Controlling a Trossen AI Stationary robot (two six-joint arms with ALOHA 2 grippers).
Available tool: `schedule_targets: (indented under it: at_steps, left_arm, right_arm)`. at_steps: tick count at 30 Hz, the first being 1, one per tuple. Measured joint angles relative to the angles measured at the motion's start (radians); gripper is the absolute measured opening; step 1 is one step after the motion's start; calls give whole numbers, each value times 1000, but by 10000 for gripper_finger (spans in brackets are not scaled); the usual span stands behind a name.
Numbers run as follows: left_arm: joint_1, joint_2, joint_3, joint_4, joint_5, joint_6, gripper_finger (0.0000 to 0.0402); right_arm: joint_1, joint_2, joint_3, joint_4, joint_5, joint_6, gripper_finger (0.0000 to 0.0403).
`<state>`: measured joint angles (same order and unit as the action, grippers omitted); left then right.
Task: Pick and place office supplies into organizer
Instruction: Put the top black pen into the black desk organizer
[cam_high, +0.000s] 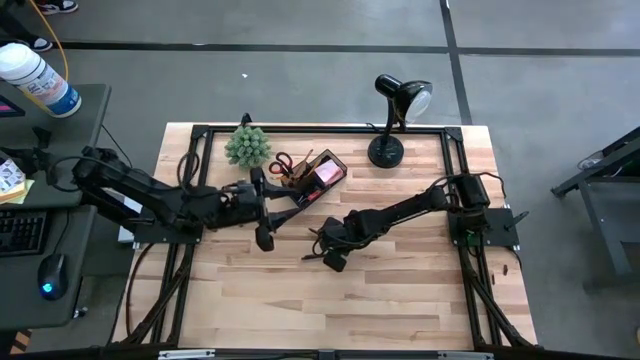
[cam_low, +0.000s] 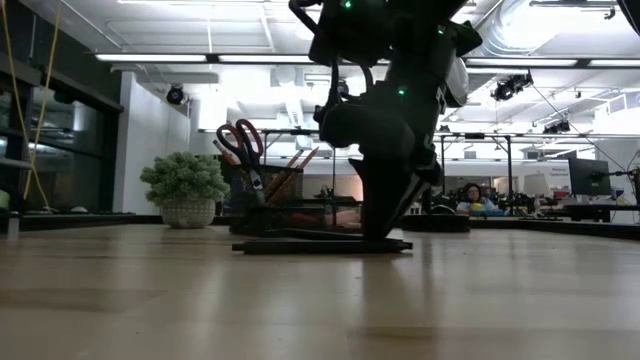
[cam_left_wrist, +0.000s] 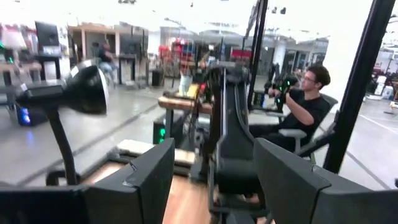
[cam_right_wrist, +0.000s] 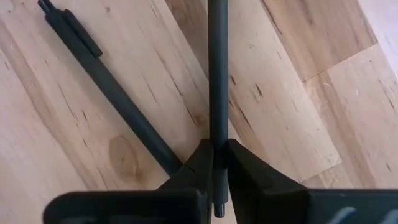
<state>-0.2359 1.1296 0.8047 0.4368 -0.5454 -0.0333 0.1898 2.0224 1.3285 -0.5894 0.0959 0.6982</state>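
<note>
My right hand (cam_right_wrist: 214, 168) is closed on a black pen (cam_right_wrist: 217, 74), its two fingers (cam_right_wrist: 193, 171) pressing the thin barrel from both sides near one end. The pen lies along the counter (cam_right_wrist: 286, 112), touching the wood or just above it; I cannot tell which. A second black pen (cam_right_wrist: 106, 87) with a clip lies on the counter beside it, slanted, and its lower end goes under my left-side finger.

From above, my right hand (cam_high: 335, 250) is low over the middle of the counter (cam_high: 400, 290), in front of the organizer (cam_high: 318, 178). The organizer stands toward the back of the counter, and red-handled scissors (cam_high: 283, 163) and a pink pad (cam_high: 327, 174) are in it. In the low view the scissors (cam_low: 240, 140) stand upright with handles up, and orange pencils (cam_low: 290, 168) lean beside them.

My left hand (cam_high: 263, 205) hangs released, fingers partly open, holding nothing, just in front of the organizer and left of my right hand. A green plant (cam_high: 247, 146) stands left of the organizer, and a black lamp (cam_high: 392, 120) stands to its right at the back.
</note>
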Motion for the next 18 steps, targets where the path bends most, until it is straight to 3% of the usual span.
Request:
schedule_targets:
  at_steps: [7, 18]
  left_arm:
    - [0, -89, 0, 60, -51, 156, 209]
    - [0, -153, 0, -23, -46, 186, 209]
  right_arm:
    - [-17, 0, -1, 9, -29, -7, 24]
    - [-20, -44, -5, 12, -11, -27, 21]
